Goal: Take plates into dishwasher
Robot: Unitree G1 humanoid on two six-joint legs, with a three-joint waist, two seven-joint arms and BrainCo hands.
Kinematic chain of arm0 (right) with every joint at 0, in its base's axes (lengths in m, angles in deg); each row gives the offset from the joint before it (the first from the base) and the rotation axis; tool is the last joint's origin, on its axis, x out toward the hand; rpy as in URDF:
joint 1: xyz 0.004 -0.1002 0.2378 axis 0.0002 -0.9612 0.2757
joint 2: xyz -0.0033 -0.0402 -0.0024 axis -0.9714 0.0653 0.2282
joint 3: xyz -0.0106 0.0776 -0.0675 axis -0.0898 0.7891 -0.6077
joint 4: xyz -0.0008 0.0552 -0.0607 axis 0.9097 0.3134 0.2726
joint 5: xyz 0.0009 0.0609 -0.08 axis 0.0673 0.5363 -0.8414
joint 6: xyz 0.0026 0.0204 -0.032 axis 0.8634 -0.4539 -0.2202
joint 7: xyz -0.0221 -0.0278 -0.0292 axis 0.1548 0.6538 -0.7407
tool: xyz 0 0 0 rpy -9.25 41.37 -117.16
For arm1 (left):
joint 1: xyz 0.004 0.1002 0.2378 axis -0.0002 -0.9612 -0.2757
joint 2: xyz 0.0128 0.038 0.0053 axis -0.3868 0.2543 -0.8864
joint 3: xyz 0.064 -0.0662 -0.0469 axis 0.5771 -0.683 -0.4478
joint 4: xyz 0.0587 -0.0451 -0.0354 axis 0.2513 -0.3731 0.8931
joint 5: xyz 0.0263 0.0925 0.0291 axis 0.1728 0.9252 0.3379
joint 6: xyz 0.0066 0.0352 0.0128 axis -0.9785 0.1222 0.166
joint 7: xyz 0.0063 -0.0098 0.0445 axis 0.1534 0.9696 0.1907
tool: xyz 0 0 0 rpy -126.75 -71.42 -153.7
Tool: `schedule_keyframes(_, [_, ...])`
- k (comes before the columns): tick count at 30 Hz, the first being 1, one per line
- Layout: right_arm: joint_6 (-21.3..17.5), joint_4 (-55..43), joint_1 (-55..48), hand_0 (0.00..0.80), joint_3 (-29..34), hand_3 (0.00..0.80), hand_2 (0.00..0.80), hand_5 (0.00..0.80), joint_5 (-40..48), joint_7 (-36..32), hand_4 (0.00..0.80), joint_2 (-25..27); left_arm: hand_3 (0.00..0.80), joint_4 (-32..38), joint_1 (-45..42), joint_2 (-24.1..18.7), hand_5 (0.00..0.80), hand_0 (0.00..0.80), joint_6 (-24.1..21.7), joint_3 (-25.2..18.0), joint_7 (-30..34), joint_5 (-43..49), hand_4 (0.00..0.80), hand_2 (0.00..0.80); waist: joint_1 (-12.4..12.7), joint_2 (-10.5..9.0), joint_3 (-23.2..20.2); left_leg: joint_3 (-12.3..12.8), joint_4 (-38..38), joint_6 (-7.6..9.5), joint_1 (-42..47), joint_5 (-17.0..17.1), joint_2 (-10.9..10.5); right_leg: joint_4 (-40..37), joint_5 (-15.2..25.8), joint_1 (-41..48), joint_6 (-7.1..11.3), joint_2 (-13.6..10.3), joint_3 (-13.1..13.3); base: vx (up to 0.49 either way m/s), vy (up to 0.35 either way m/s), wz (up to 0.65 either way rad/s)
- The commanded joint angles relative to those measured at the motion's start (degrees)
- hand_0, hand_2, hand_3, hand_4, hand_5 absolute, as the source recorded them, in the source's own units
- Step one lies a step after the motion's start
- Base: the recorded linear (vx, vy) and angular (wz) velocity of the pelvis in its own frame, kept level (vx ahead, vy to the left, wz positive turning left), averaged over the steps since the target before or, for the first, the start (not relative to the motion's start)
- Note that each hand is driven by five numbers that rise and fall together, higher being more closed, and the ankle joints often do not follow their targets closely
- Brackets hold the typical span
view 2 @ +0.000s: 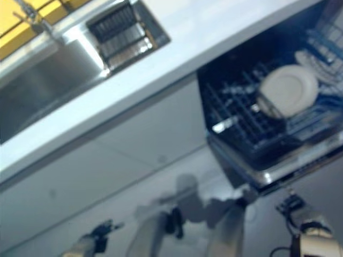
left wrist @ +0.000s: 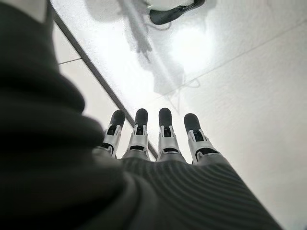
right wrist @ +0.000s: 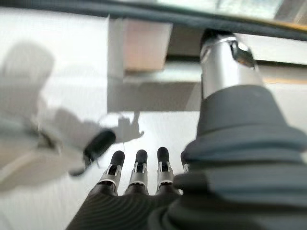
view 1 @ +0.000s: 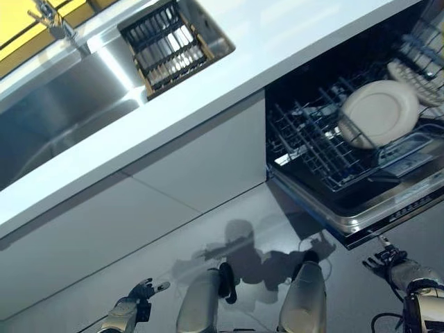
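Observation:
A white plate (view 1: 380, 112) stands upright in the lower rack (view 1: 312, 149) of the open dishwasher at the right; it also shows in the right eye view (view 2: 289, 88). A second pale plate (view 1: 416, 82) stands behind it. My left hand (view 1: 139, 297) hangs low at the lower left, fingers straight and empty, as the left wrist view (left wrist: 158, 139) shows. My right hand (view 1: 388, 262) hangs low at the lower right, below the dishwasher door; its fingers (right wrist: 139, 170) are straight and hold nothing.
A white counter (view 1: 277, 41) runs across the top with a steel sink (view 1: 62, 104) and a dark drying rack (view 1: 170, 45) in it. White cabinet fronts (view 1: 173, 180) lie below. The open dishwasher door (view 1: 374, 215) juts out at the right over the grey floor.

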Motion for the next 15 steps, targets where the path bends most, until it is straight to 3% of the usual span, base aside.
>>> schedule_keyframes(1, [-1.1,-5.9,9.5,0.000,0.1,0.000,0.000,0.000,14.2,-8.2,0.000,1.3,0.000,0.4,-2.7,-1.2,0.000,0.000,-0.7,1.0,-1.7,-2.3,0.000,0.000,2.4,-0.34,-1.8,0.4,3.3,2.65,1.0,-0.8,0.1,6.1,-3.9,1.1,-5.55,0.6,1.9,-0.004,0.077,0.14])
schedule_keyframes(6, [2.1,-10.8,19.4,0.000,-3.8,0.000,0.000,0.000,10.8,-14.5,0.000,0.2,0.000,0.2,-3.3,-0.3,0.000,0.000,-0.4,2.1,-1.9,-2.6,0.000,0.000,3.3,0.60,-2.8,0.1,6.0,2.28,1.1,-3.4,0.1,8.9,-7.0,1.2,-5.65,0.2,3.0,0.076,0.108,-0.02])
schedule_keyframes(15, [1.5,-13.6,32.5,0.000,-12.7,0.000,0.000,0.000,9.7,-20.1,0.000,-0.9,0.000,1.2,-3.0,-1.4,0.000,0.000,0.6,3.3,0.3,-1.3,0.000,0.000,6.0,-0.36,-4.1,0.1,5.6,2.24,1.9,-1.6,0.5,7.1,-5.2,4.0,-5.61,-0.9,1.1,0.026,0.036,0.02])
